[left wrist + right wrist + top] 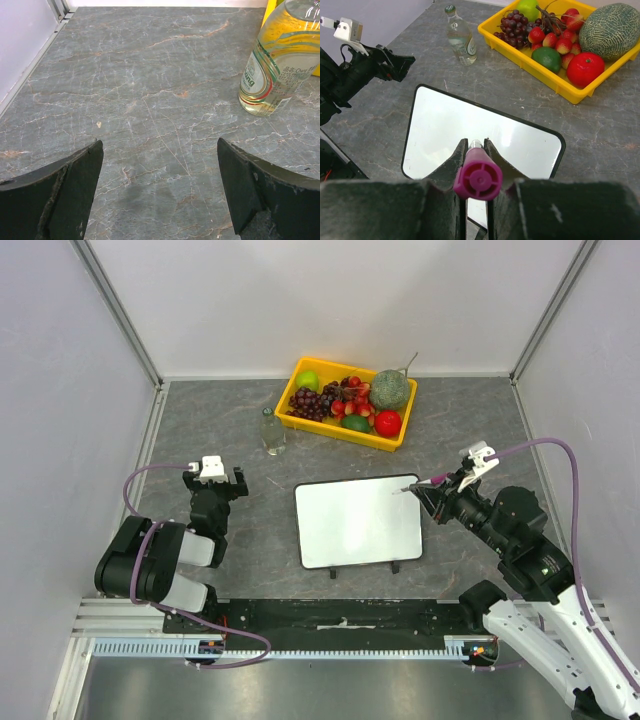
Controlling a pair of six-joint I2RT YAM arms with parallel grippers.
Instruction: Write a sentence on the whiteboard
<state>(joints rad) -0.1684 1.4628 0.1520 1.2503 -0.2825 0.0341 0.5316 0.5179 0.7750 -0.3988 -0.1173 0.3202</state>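
Note:
The whiteboard [358,521] lies in the middle of the table, glossy white with a thin black rim, and it also shows in the right wrist view [485,135]. No lettering shows on it. My right gripper [428,490] is shut on a magenta marker [477,175], its tip [407,489] over the board's upper right corner. In the right wrist view the marker's end cap faces the camera between the jaws [476,146]. My left gripper [214,483] is open and empty over bare table left of the board, also shown in the left wrist view [160,150].
A yellow tray [385,438] of fruit stands behind the board, with grapes, a melon [390,389] and a red tomato [388,422]. A clear glass bottle [272,431] stands left of the tray, close to my left gripper [277,60]. Grey walls enclose the table.

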